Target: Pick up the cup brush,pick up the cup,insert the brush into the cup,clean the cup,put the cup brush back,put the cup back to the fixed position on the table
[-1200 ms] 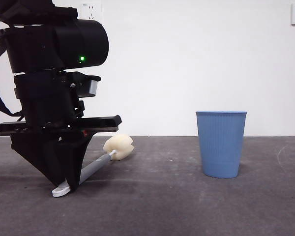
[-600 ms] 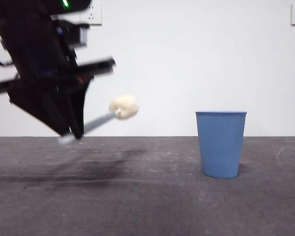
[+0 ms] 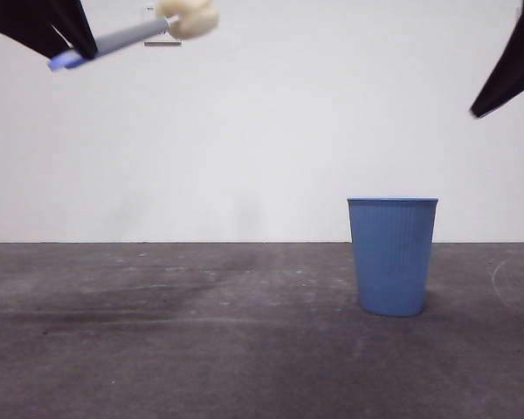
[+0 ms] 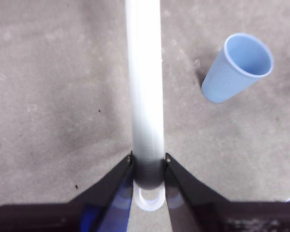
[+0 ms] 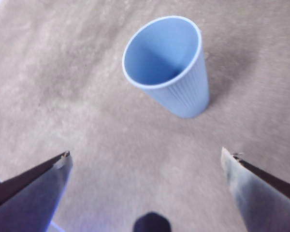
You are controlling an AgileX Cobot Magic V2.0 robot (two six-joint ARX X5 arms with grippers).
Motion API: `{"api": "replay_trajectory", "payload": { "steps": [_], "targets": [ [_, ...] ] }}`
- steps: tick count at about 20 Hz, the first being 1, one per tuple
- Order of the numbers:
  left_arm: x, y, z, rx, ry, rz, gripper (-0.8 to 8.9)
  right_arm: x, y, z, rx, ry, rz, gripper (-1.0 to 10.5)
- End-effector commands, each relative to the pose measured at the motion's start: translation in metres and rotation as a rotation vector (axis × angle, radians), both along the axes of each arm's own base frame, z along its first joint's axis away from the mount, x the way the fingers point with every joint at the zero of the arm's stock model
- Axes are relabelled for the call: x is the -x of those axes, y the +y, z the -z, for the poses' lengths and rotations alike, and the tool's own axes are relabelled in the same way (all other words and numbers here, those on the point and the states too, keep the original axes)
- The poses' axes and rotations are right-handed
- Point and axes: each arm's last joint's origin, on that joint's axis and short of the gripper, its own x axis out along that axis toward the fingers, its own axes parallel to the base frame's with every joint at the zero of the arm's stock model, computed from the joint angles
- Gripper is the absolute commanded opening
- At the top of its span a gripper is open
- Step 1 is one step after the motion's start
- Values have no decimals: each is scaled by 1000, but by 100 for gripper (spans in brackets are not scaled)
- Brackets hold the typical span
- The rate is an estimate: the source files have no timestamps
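High above the table (image 3: 157, 349), the left gripper (image 4: 147, 166) had its jaws clamped on the cup brush (image 4: 144, 87), sponge head up. Opposite, the right gripper (image 5: 147, 166) hung wide open and empty above the upright cup (image 3: 393, 255).

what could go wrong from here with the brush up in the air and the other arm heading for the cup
1. The left gripper pinches the cup brush only near its looped end, so the long handle and sponge head could swing or slip during insertion.
2. The right gripper is wide open above the cup, which stands free on the table; an off-centre approach may tip the light, tapered tumbler.
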Motion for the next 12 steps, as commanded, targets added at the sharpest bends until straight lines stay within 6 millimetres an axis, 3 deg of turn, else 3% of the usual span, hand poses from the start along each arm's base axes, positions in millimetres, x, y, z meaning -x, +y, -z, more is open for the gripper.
{"api": "replay_trajectory", "payload": {
  "steps": [1, 6, 12],
  "targets": [
    [3, 3, -4, 0, -27, 11, -8, -7, 4, 21, -16, 63, 14, 658],
    [6, 5, -1, -37, -1, 31, -8, -22, 14, 60, 41, 62, -30, 655],
    [6, 5, -1, -53, -12, 45, -8, -37, 28, 70, 81, -45, -90, 625]
  ]
}}
